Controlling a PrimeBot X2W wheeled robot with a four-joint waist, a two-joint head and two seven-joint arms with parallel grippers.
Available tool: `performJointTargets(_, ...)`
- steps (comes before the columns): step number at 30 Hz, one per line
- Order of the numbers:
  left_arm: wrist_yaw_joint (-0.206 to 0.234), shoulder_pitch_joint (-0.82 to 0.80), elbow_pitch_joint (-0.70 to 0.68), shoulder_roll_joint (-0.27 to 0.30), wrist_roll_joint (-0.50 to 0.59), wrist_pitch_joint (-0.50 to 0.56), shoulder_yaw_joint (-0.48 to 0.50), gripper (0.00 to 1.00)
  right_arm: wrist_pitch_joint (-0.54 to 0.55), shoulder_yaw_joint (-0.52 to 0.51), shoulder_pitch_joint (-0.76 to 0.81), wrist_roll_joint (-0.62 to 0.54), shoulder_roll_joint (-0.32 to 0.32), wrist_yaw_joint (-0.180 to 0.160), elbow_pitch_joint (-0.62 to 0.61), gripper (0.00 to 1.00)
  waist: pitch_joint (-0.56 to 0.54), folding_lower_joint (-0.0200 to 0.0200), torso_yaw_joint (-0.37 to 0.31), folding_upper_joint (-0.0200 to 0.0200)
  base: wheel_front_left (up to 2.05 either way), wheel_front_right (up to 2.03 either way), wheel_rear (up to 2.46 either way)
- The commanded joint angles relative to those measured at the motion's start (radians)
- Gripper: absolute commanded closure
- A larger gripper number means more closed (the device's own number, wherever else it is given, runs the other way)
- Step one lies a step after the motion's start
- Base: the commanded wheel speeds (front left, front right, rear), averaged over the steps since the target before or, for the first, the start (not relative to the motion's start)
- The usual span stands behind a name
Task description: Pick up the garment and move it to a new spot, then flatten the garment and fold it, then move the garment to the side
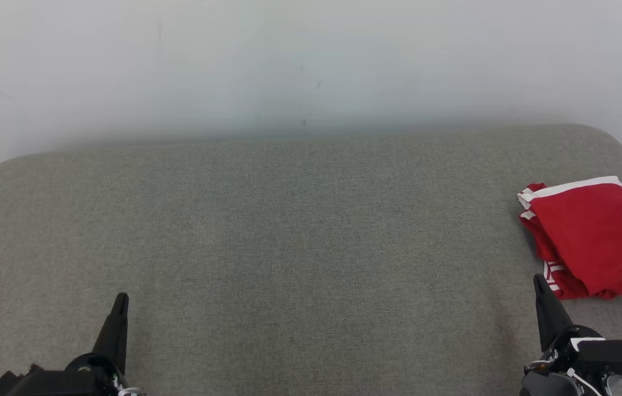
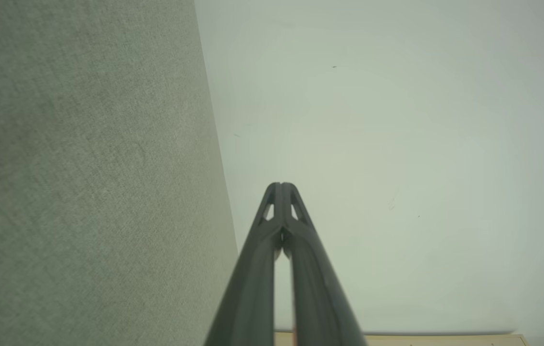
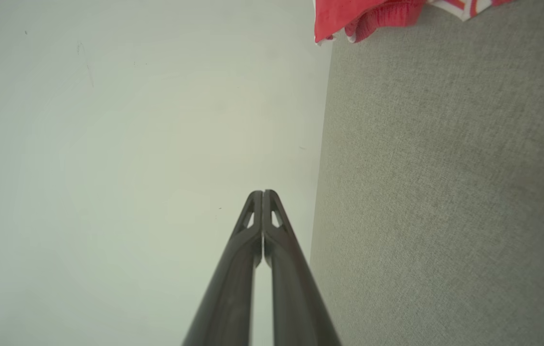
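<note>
Garment [image 1: 591,236] folded, just beyond right gripper [image 1: 540,281]

A table [image 1: 300,220] covered in grey woven fabric, its far corners rounded. One folded red garment [image 1: 591,236] with white trim lies near its right edge.

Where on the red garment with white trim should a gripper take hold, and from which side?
Likely the near-left corner of the red garment, where striped folds bunch on the grey fabric surface. The right gripper, shut now, sits just before it: open and come from the near side.
</note>
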Motion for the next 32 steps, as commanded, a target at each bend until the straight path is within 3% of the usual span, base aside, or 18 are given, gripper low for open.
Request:
performJointTargets(1, -0.001, -0.005, -0.004, 0.005, -0.004, 0.004, 0.003, 1.00, 0.002, -0.001, -0.004, 0.002, 0.002, -0.002, -0.002, 1.00, 0.000, 0.0001, 0.000, 0.0000, 0.00, 0.00, 0.00)
performJointTargets(32, -0.001, -0.005, -0.004, 0.005, -0.004, 0.004, 0.003, 1.00, 0.002, -0.001, -0.003, 0.002, 0.002, -0.002, -0.002, 1.00, 0.000, 0.0001, 0.000, 0.0000, 0.00, 0.00, 0.00)
